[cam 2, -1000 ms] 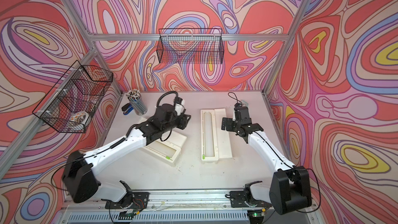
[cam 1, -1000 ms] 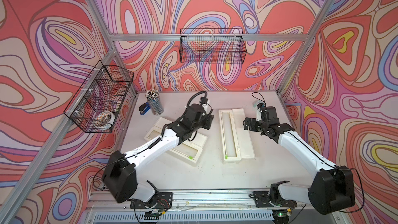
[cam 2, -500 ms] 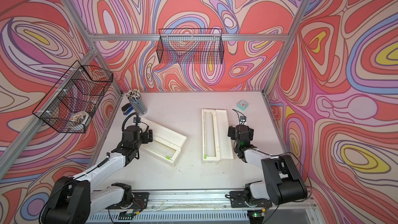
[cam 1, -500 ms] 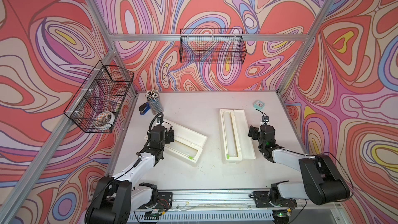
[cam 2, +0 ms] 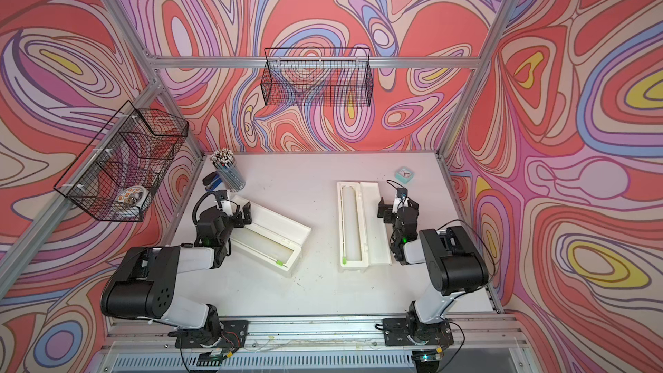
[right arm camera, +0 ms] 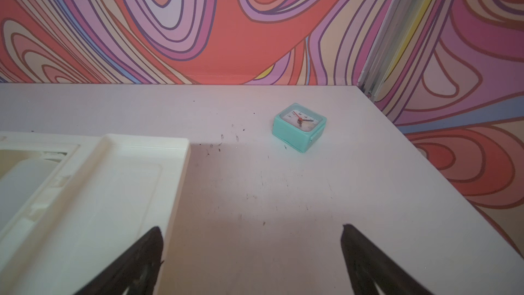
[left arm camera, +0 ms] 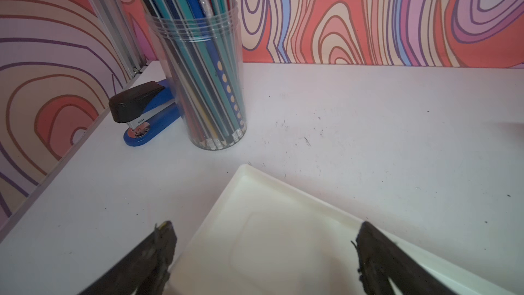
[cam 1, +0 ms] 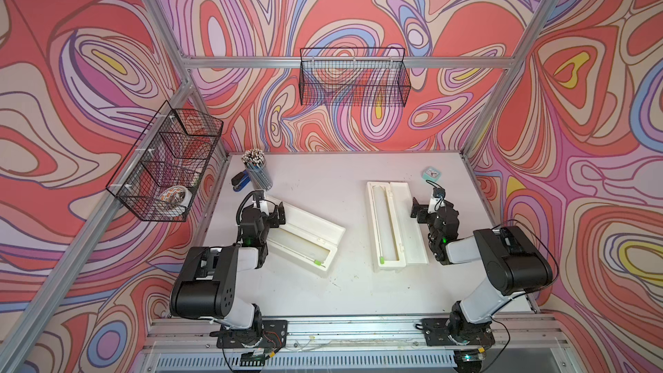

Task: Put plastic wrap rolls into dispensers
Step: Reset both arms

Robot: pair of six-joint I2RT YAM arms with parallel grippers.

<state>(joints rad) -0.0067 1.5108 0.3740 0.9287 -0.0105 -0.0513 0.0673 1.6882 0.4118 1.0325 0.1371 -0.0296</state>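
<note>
roll: you've got one plastic wrap roll [cam 1: 381,222] [right arm camera: 24,178], translucent white, lying lengthwise in the tray of the right dispenser [cam 1: 409,224].
other roll: you can't tell whether one lies in the left dispenser [cam 1: 312,224]; its tray reads pale and washed out in both top views.
right dispenser: open, lid flat on the counter [cam 1: 323,181] beside the tray, long axis front to back, right of centre; right green tab [cam 1: 382,260] sits at the tray's near end.
left dispenser: open too, lid flat, whole box angled across the left half of the counter, well apart from the right dispenser; left green tab [cam 1: 318,262] sits at the tray's near-right end.
left jaws: spread wide, holding nothing; they're over the far-left corner of the left dispenser's lid, and you see that corner between them in the left wrist view. Contact with the lid: can't tell.
right jaws: spread wide, holding nothing; just beside the right dispenser's lid on its outer side, mostly over bare counter.
arms: left arm [cam 1: 215,281] and right arm [cam 1: 509,267] are both folded low, elbows near the front rail.
pencil cup: clear, packed with pencils [cam 1: 257,170] [left arm camera: 198,80], far-left corner; blue-and-black stapler [cam 1: 239,183] just beside it on the wall side.
clock: small mint clock [cam 1: 431,174] [right arm camera: 299,126], face up, far right of the counter, beyond the right jaws.
baskets: back wire basket [cam 1: 353,80] hangs on the back wall; side wire basket [cam 1: 165,159] hangs on the left wall with a round patterned item [cam 1: 175,197] in its near end.
</note>
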